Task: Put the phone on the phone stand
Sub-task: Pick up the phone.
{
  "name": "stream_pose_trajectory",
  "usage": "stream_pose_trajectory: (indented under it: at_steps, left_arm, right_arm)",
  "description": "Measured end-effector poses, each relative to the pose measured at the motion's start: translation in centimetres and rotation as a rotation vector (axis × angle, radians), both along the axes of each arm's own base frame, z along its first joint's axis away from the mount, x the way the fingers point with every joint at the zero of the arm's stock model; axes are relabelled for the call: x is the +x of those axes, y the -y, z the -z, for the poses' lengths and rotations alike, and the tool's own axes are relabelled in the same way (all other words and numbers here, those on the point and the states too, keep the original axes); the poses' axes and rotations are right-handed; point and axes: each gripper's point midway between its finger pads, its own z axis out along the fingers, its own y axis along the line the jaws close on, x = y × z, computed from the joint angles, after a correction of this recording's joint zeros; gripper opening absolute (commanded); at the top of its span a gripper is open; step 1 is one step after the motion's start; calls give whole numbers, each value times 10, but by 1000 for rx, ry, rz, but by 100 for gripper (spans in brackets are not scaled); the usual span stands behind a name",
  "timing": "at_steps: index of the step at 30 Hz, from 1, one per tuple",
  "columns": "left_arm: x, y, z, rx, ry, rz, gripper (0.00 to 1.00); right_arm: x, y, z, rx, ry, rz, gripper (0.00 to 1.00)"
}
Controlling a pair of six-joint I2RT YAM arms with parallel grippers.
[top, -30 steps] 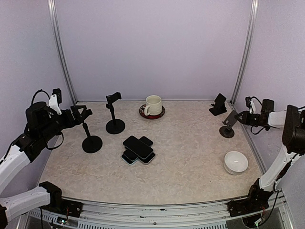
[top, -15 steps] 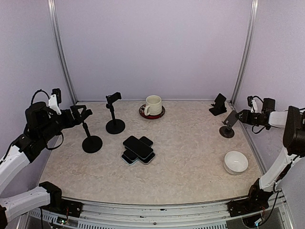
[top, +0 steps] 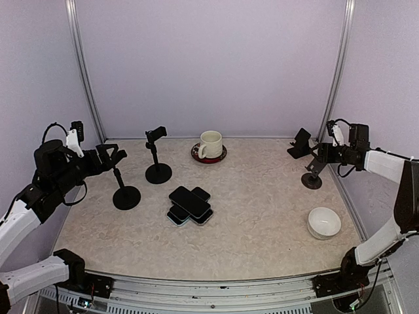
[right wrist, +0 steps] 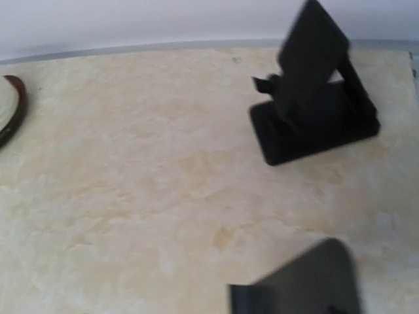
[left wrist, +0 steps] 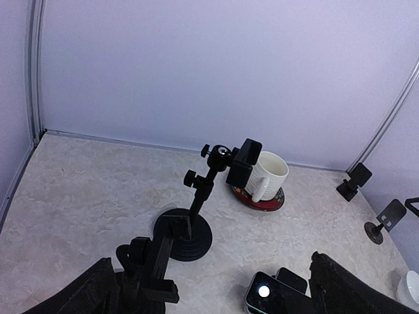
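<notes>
Your right gripper (top: 324, 152) hangs beside the small stand (top: 312, 175), jaws too unclear to call, your left gripper (top: 112, 156) spread wide, and the phones (top: 190, 204) lie piled on the table (top: 262, 219), so placement looks unstarted.

1 cream mug (top: 211, 144) stands on a red-rimmed saucer (top: 209, 161); 1 white bowl (top: 324, 222) sits well apart.
</notes>
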Motion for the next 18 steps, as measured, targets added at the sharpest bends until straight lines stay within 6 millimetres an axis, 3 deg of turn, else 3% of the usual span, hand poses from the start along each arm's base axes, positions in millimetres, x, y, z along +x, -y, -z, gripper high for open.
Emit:
stream_pose_trajectory:
  at_steps: [7,18]
  left_arm:
    - [0,-1,0,0,0,-2,99]
    - [1,-2,0,0,0,-6,99]
  right_arm:
    - [-12,-41,-29,-38,75,-78,100]
    - [-30,-98,-37,-40,82,-211,100]
